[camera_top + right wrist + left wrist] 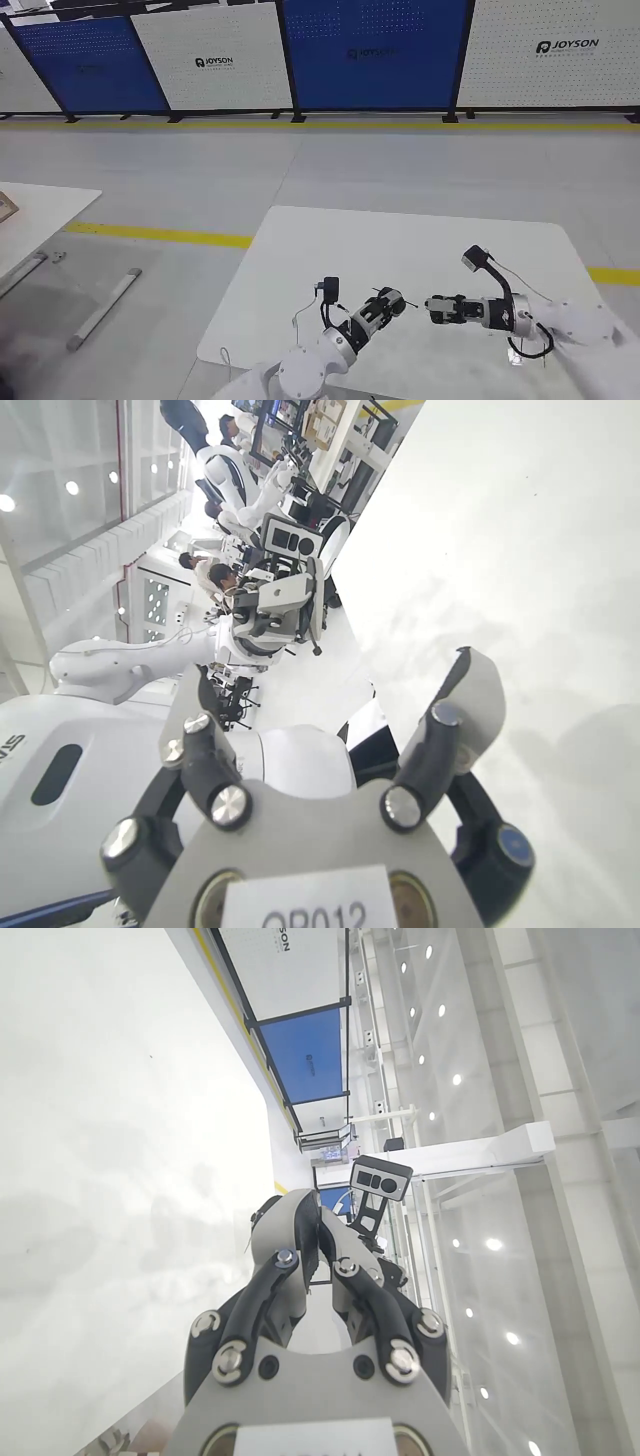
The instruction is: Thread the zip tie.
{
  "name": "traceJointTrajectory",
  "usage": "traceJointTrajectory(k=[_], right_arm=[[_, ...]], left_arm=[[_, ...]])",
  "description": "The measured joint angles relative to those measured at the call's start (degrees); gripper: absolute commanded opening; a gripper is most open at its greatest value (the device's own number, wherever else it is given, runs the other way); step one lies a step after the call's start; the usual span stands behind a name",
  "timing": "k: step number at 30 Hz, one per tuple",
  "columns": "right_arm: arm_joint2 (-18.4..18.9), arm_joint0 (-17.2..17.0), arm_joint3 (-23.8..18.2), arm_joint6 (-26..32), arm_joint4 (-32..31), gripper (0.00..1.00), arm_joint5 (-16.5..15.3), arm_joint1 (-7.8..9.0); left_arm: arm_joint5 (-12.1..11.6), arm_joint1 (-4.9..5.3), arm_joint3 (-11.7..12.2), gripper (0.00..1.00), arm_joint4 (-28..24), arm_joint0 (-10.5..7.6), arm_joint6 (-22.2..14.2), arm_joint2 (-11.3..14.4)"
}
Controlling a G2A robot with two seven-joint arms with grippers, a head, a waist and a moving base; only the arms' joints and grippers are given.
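My left gripper (392,300) hangs over the near part of the white table (420,240), with its fingers pressed together (312,1228). A thin black zip tie (314,630) is pinched in it and sticks out on both sides of the fingers. Across a small gap, my right gripper (436,307) faces the left one at about the same height. It is open (335,680), with nothing between its fingers. In the left wrist view, the right gripper (377,1258) sits just behind the shut fingertips, partly hidden by them.
The white table has rounded corners, and its near edge lies close under both arms. To the far left stands a second white table (35,215). Grey floor with a yellow line (160,235) surrounds the tables. Blue and white panels (375,55) stand at the back.
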Motion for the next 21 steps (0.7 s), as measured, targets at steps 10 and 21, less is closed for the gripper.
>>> traceJointTrajectory(k=[10, 21], right_arm=[[0.04, -0.65, -0.21, -0.31, 2.13, 0.56, 0.0, -0.71], [0.27, -0.48, 0.47, 0.8, 1.15, 0.0, 0.0, -1.57]], left_arm=[[-0.02, -0.71, 0.26, 0.0, -0.15, -0.21, -0.44, 0.22], [-0.72, -1.48, 0.89, 0.0, -0.15, 0.29, -1.37, -0.61]])
